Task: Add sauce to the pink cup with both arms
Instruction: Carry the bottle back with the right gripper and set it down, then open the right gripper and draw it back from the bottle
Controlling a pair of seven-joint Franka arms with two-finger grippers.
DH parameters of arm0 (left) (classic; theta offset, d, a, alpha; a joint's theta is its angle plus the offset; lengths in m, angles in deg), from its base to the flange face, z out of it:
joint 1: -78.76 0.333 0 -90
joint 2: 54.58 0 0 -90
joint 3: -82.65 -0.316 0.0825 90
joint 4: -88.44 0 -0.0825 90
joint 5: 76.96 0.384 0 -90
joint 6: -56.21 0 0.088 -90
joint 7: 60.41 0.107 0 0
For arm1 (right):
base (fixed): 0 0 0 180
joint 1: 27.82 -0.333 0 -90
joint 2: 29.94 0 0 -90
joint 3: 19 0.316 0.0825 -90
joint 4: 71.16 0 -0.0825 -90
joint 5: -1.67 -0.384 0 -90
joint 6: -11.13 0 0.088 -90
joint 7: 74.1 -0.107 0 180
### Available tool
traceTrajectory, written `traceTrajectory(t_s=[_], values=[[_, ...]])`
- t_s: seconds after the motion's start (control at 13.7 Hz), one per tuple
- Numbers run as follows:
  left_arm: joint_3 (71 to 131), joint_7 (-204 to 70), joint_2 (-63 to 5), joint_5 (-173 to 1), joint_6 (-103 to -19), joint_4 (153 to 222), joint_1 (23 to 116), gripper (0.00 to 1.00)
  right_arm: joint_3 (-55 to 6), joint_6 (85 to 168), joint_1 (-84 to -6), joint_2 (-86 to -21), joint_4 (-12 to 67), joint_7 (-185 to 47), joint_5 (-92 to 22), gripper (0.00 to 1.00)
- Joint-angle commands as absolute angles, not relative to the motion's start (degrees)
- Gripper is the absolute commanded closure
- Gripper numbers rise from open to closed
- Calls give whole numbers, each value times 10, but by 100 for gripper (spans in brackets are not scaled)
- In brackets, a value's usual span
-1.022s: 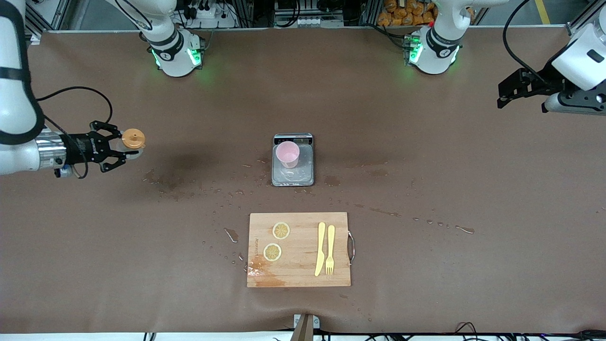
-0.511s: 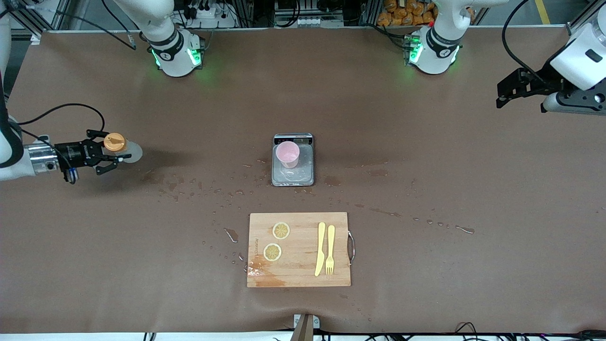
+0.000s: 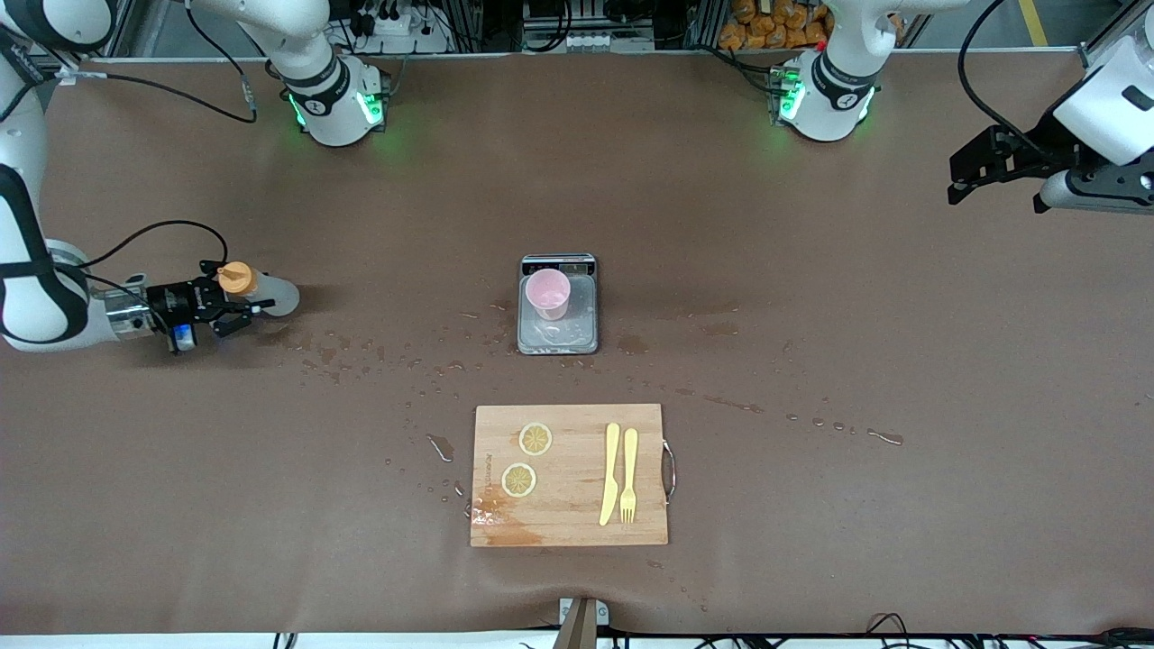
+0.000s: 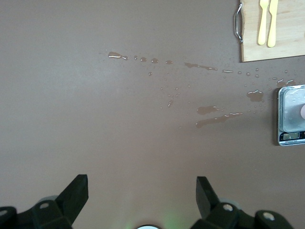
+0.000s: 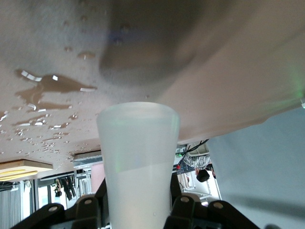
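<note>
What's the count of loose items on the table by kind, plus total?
Squeeze bottle: 1, sauce bottle in the right gripper
Cup: 1, pink cup
Kitchen scale: 1
Cutting board: 1
Lemon slices: 2
Plastic knife: 1
Plastic fork: 1
Total: 8

Right gripper (image 3: 236, 305) clamped low, left gripper (image 3: 972, 171) raised, wide
</note>
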State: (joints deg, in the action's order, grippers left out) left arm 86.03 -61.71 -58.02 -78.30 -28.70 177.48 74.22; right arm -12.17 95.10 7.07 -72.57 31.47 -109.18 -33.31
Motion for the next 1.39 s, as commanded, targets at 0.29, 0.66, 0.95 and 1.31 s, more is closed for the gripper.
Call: traceTrajectory(t_s=[0.29,0.66,0.95,1.31], values=[[863,-628,-586,-784,-284,1769,745,0,-113,943,78,-741,290,-1090,-345,0],[862,-628,-586,-790,-284,1769,745,0,-114,884,82,-738,193,-1102,-302,0],[858,-629,-586,-792,-284,1769,746,0,-111,810,55,-737,94,-1116,-241,0],[857,-629,-585,-801,-286,1769,746,0,-108,724,-4,-727,-15,-1116,-187,0]])
